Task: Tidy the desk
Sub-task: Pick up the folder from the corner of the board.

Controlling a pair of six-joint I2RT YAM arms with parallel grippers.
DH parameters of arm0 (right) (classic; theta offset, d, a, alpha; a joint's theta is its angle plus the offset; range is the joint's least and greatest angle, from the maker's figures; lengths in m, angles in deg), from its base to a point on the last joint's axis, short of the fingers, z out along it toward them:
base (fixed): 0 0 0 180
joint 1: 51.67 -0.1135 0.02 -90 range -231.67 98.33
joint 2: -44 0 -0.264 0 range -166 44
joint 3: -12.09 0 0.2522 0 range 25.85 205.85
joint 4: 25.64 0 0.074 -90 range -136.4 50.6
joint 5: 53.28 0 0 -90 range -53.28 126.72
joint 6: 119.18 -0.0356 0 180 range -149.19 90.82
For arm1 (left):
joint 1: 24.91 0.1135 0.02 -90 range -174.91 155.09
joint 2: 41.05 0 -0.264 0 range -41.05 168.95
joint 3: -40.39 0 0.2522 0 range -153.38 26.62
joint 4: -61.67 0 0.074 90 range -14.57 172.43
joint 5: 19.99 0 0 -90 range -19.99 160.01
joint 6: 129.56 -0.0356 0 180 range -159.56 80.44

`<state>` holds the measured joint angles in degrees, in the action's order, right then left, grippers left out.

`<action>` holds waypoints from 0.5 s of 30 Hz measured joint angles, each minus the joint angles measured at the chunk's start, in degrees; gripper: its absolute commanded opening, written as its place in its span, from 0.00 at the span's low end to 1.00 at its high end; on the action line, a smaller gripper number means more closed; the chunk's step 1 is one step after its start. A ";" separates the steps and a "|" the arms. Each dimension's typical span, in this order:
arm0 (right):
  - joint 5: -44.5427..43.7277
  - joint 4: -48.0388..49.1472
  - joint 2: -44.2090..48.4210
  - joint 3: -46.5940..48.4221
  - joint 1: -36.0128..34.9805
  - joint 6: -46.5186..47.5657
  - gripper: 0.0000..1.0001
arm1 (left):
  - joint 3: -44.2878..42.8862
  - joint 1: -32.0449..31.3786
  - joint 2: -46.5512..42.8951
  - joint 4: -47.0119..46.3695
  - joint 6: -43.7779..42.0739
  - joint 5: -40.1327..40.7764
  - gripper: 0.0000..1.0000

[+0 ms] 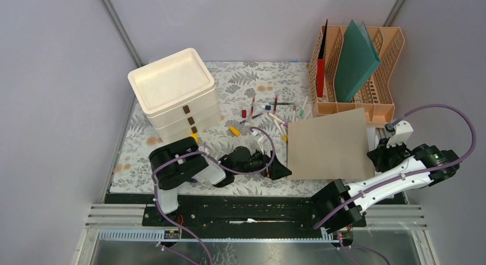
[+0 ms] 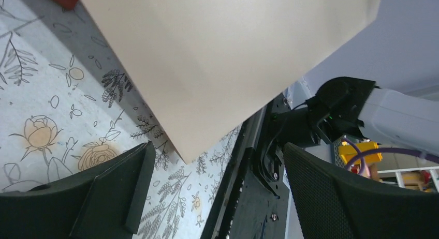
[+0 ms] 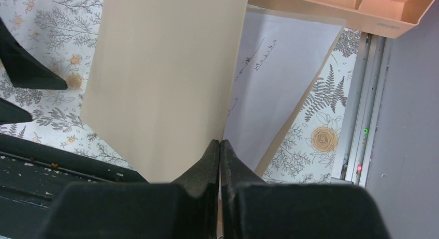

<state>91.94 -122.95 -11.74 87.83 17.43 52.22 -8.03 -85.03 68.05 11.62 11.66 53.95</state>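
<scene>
The desk (image 1: 240,81) has a fern-and-flower cloth. A tan folder (image 1: 328,144) lies at its right front. My right gripper (image 1: 381,153) is at the folder's right edge. In the right wrist view it (image 3: 220,146) is shut on the folder's cover (image 3: 165,68), which is raised off a white handwritten sheet (image 3: 279,78) inside. My left gripper (image 1: 281,172) is open and empty, low over the cloth by the folder's front left corner. In the left wrist view its jaws (image 2: 215,182) stand wide apart just short of that corner (image 2: 222,53).
A white stack of drawers (image 1: 175,93) stands at the back left. An orange file rack (image 1: 384,47) at the back right holds a green folder (image 1: 355,58) and a red one (image 1: 322,58). Several markers (image 1: 269,113) lie scattered mid-desk. A black rail (image 1: 246,210) runs along the front.
</scene>
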 measured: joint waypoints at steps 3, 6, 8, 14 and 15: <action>0.00 -0.39 0.72 0.00 0.00 -0.74 0.00 | 2.82 -0.04 -4.74 0.09 -3.34 0.46 0.99; -0.04 -0.39 0.72 -0.50 -0.02 -1.14 0.00 | 5.46 -1.01 -9.97 1.53 -8.31 3.13 0.99; -0.07 -0.42 0.72 -1.14 -0.04 -1.38 0.00 | 6.73 -3.41 -14.29 4.22 -13.90 7.74 0.99; -0.09 -0.42 0.74 -1.53 -0.07 -2.08 0.00 | 7.52 -18.03 -20.35 1.07 -40.13 25.46 0.99; -0.09 -0.42 0.72 -1.53 -0.07 -2.19 0.00 | 7.63 -19.63 -19.23 -1.38 -45.09 27.61 0.99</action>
<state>91.85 -123.37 -11.02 86.30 17.37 50.04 -0.40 -104.66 48.81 10.24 -33.43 81.56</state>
